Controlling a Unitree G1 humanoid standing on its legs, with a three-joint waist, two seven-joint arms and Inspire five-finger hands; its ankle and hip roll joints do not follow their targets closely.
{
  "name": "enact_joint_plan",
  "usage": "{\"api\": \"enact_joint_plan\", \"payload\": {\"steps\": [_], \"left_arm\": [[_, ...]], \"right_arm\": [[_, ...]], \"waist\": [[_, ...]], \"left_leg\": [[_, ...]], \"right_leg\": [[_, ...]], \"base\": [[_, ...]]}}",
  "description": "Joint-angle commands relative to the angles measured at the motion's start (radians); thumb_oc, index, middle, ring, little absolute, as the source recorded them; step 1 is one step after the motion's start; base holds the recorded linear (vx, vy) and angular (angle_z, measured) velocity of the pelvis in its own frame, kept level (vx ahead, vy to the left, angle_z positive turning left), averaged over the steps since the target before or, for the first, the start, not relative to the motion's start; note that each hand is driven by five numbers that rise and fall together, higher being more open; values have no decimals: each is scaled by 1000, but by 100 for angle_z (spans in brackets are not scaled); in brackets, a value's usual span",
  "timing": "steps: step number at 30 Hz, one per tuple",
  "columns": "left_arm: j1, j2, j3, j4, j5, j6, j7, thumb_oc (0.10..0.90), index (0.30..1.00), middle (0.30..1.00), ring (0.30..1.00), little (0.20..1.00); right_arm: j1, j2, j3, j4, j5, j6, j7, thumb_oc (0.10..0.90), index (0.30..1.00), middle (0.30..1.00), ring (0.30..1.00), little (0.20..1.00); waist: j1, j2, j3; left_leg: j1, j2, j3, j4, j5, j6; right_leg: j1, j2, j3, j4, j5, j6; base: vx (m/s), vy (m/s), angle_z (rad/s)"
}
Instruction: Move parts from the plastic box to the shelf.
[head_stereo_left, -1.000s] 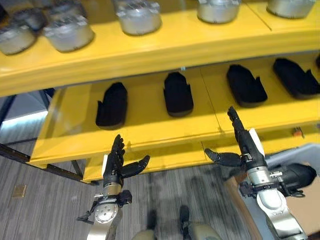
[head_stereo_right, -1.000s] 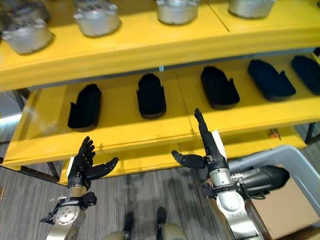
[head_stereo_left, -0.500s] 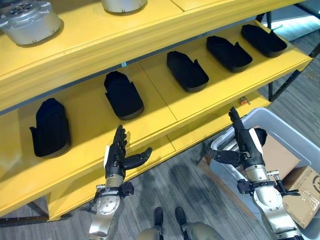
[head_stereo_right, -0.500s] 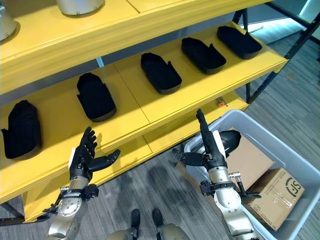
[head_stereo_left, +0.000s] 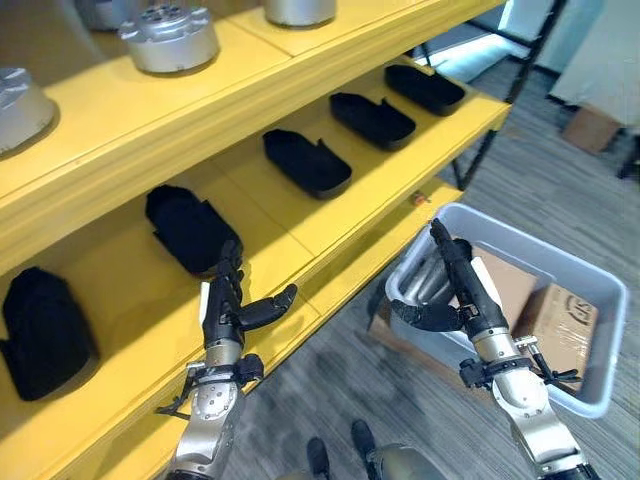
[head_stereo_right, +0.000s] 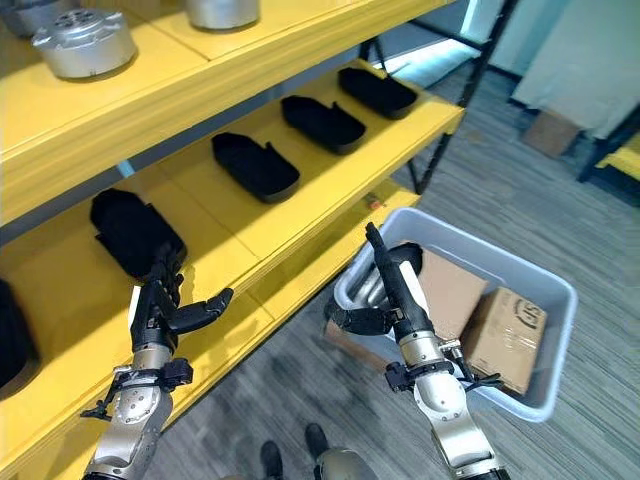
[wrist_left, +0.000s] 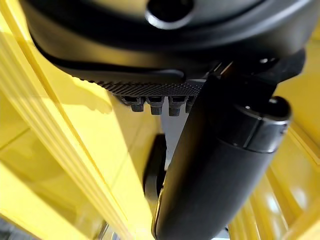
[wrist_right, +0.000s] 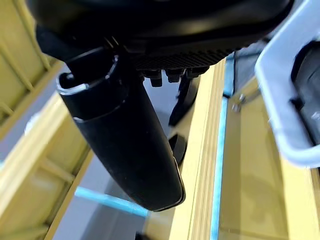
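Though boxes inside, plastic box (head_stereo_right: 520, 270) w/ part (head_stereo_right: 400, 262).

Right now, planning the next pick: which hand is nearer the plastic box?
Right. The right hand is open over the near rim of the plastic box; the left hand, also open, is far off by the yellow shelf.

We take the printed carton (head_stereo_right: 505, 327) as our landmark. Touching it on the side nearer the racking lies a larger plain brown cardboard box (head_stereo_right: 450, 290), tilted. Past the carton, well apart from it, a small brown box (head_stereo_right: 551, 132) stands on the grey striped floor (head_stereo_left: 540, 190). Behind that small box we see a pale hanging sheet (head_stereo_right: 580, 60). Farther from the carton, at the edge, is a yellow piece on a dark frame (head_stereo_right: 615, 160).
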Motion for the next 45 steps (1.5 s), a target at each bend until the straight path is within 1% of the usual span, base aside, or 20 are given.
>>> {"api": "enact_joint_plan", "payload": {"steps": [1, 2, 5, 7, 10, 13, 20, 30, 33, 34, 35, 36, 37, 38, 39, 40, 42, 43, 44, 45], "left_arm": [[-11, 66, 47, -116, 47, -88, 7, 900, 1000, 1000, 1000, 1000], [-11, 67, 47, -116, 47, -88, 7, 900, 1000, 1000, 1000, 1000], [-6, 68, 65, -124, 57, -87, 16, 900, 1000, 1000, 1000, 1000], [4, 58, 68, -125, 61, -84, 17, 900, 1000, 1000, 1000, 1000], [0, 43, 63, -118, 58, -78, 17, 900, 1000, 1000, 1000, 1000], [6, 37, 62, -116, 58, -80, 19, 900, 1000, 1000, 1000, 1000], [16, 21, 62, -107, 38, -83, 21, 900, 1000, 1000, 1000, 1000], [-24, 28, 36, -83, 22, -85, 12, 900, 1000, 1000, 1000, 1000], [-27, 31, 43, -86, 15, -89, 20, 900, 1000, 1000, 1000, 1000], [-19, 32, 50, -92, 10, -90, 18, 900, 1000, 1000, 1000, 1000], [-19, 33, 50, -92, 10, -90, 18, 900, 1000, 1000, 1000, 1000], [-13, 33, 56, -99, 14, -88, 22, 900, 1000, 1000, 1000, 1000], [-29, 30, 61, -109, 6, -92, 46, 900, 1000, 1000, 1000, 1000], [-31, 30, 61, -108, 6, -92, 46, 900, 1000, 1000, 1000, 1000], [-52, 26, 69, -117, 3, -94, 66, 900, 1000, 1000, 1000, 1000], [-53, 25, 70, -117, 3, -94, 66, 900, 1000, 1000, 1000, 1000], [-50, 24, 73, -119, 4, -96, 69, 900, 1000, 1000, 1000, 1000], [-50, 24, 73, -119, 4, -96, 69, 900, 1000, 1000, 1000, 1000], [-48, 24, 72, -119, 7, -95, 69, 900, 1000, 1000, 1000, 1000], [-50, 25, 69, -110, 12, -94, 68, 900, 1000, 1000, 1000, 1000]], "right_arm": [[-50, 37, 15, -100, -21, -74, -41, 900, 1000, 1000, 1000, 1000], [-51, 38, 16, -100, -21, -74, -41, 900, 1000, 1000, 1000, 1000], [-64, 46, 23, -98, -42, -61, -47, 900, 1000, 1000, 1000, 1000], [-40, 47, 14, -104, -37, -57, -40, 900, 1000, 1000, 1000, 1000], [-19, 44, -6, -108, -31, -55, -48, 900, 1000, 1000, 1000, 1000], [-11, 36, -16, -120, -29, -59, -52, 900, 1000, 1000, 1000, 1000], [-25, 15, -19, -102, -18, -62, -52, 900, 1000, 1000, 1000, 1000], [-31, 2, -24, -109, 5, -81, -75, 900, 1000, 1000, 1000, 1000], [-20, -12, -23, -131, 8, -92, -72, 900, 1000, 1000, 1000, 1000], [-16, -15, -20, -134, 7, -92, -72, 900, 1000, 1000, 1000, 1000], [-16, -15, -20, -134, 7, -92, -72, 900, 1000, 1000, 1000, 1000], [-15, -16, -16, -136, 13, -95, -73, 900, 1000, 1000, 1000, 1000], [-22, -15, -9, -136, 50, -102, -84, 900, 1000, 1000, 1000, 1000], [-23, -15, -10, -135, 50, -102, -84, 900, 1000, 1000, 1000, 1000], [-43, -25, -3, -139, 55, -102, -85, 900, 1000, 1000, 1000, 1000], [-44, -25, -2, -139, 55, -102, -85, 900, 1000, 1000, 1000, 1000], [-69, -44, 0, -137, 38, -103, -91, 900, 1000, 1000, 1000, 1000], [-70, -44, 1, -137, 38, -104, -91, 900, 1000, 1000, 1000, 1000], [-75, -44, 3, -132, 39, -105, -94, 900, 1000, 1000, 1000, 1000], [-77, -50, 8, -126, 30, -107, -96, 900, 1000, 1000, 1000, 1000]], "waist": [[18, -21, -70], [17, -20, -68], [34, -28, -70], [40, -46, -85], [28, -58, -113], [14, -62, -127], [0, -35, -138], [-32, -3, -129], [-44, 7, -106], [-40, 6, -95], [-40, 8, -96], [-33, 3, -81], [0, -17, -27], [-4, -14, -27], [3, -32, -7], [0, -32, -7], [18, -44, 1], [18, -47, 0], [20, -46, -1], [43, -35, 6]], "left_leg": [[11, -27, -62, -6, -92, -44], [14, -25, -63, -6, -92, -44], [52, -13, -23, -6, -127, -55], [70, -29, -14, -6, -147, -61], [73, -35, -35, -6, -154, -72], [63, -29, -44, -6, -136, -78], [59, 10, -55, -6, -131, -98], [48, 125, -38, 72, -116, -170], [19, 204, -41, 208, -34, -213], [-10, 233, -47, 286, 6, -215], [-15, 238, -49, 293, 3, -217], [-52, 264, -66, 404, 60, -213], [-197, 242, -180, 661, 117, -193], [-208, 246, -189, 674, 113, -194], [-285, 221, -244, 720, 102, -172], [-288, 221, -247, 722, 101, -172], [-338, 222, -268, 547, 83, -164], [-336, 219, -264, 539, 90, -163], [-340, 245, -259, 442, 129, -175], [-340, 260, -302, 167, 194, -197]], "right_leg": [[19, -216, -216, -154, 248, 106], [26, -214, -219, -163, 252, 106], [35, -280, -284, -240, 336, 158], [73, -290, -320, -284, 358, 164], [100, -287, -315, -324, 407, 173], [106, -279, -298, -337, 388, 161], [109, -227, -258, -331, 316, 128], [113, -144, -240, -291, 212, 72], [112, -80, -213, -273, 161, 26], [122, -54, -200, -275, 142, 4], [121, -51, -201, -275, 142, 2], [136, -27, -187, -281, 128, -21], [160, -1, -168, -297, 116, -62], [159, 3, -174, -297, 117, -62], [173, 8, -160, -311, 99, -67], [173, 8, -162, -310, 99, -67], [189, -13, -134, -308, 100, -46], [186, -17, -132, -308, 102, -46], [189, -20, -127, -307, 96, -41], [199, -26, -103, -298, 77, -23]], "base": [[37, -48, -125], [119, -30, -131], [142, -49, -76], [149, -66, -57], [209, -160, -6], [69, -132, -13], [98, -97, -3], [121, -127, 4], [142, -265, -5], [77, -205, -10], [72, -229, -14], [13, -354, -23], [6, -347, -34], [2, -311, -52], [30, -88, -57], [71, -69, -40], [122, 76, -26], [125, 95, -40], [192, 204, -34], [258, 269, -34]]}}
